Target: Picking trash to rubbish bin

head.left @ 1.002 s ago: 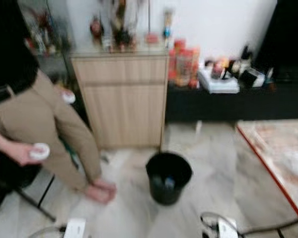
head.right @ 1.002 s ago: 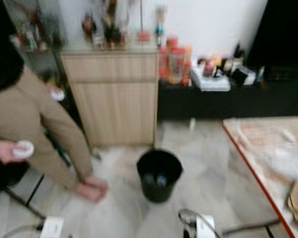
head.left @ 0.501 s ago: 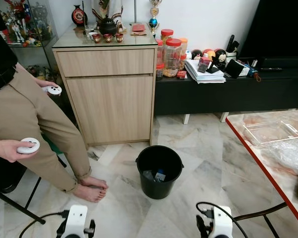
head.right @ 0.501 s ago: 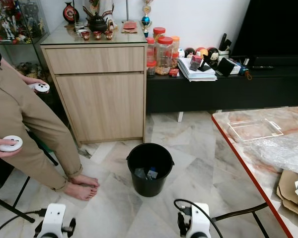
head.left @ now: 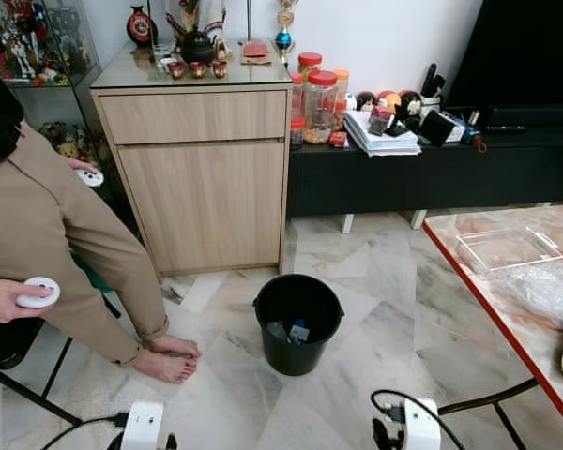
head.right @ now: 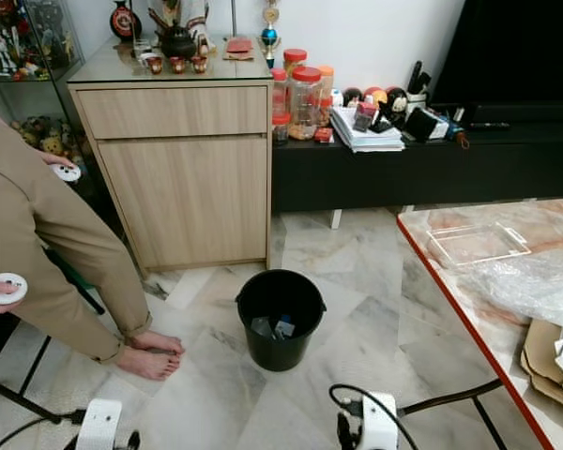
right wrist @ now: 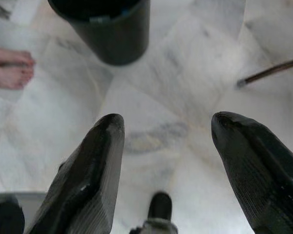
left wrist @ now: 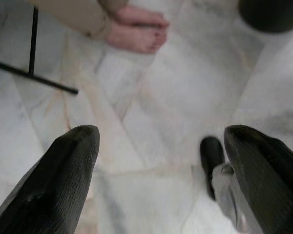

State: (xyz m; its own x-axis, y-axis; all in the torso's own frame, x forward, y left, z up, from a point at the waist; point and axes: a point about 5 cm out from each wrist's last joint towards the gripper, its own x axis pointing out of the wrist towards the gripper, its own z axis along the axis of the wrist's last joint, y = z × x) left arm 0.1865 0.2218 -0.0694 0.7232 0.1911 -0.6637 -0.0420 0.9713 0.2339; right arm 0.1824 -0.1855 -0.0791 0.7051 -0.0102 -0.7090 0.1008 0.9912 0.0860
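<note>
1. Left eye view: round black plastic rubbish bin (head.left: 296, 322) at centre, on pale marble floor (head.left: 394, 309), already holding some scraps.
2. Left gripper (left wrist: 161, 180) and right gripper (right wrist: 167, 168): fingers spread, empty; more trash likely remains.
3. Wooden cabinet (head.left: 199, 169) at 11 o'clock; standing person (head.left: 52, 225) at 9 o'clock.

no legible text, labels too small on jars (head.left: 324, 94), nothing readable on bin (head.left: 296, 322)

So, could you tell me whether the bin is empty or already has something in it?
Not empty: the bin stands upright on the floor, with a few small pieces of trash lying at its bottom.
</note>
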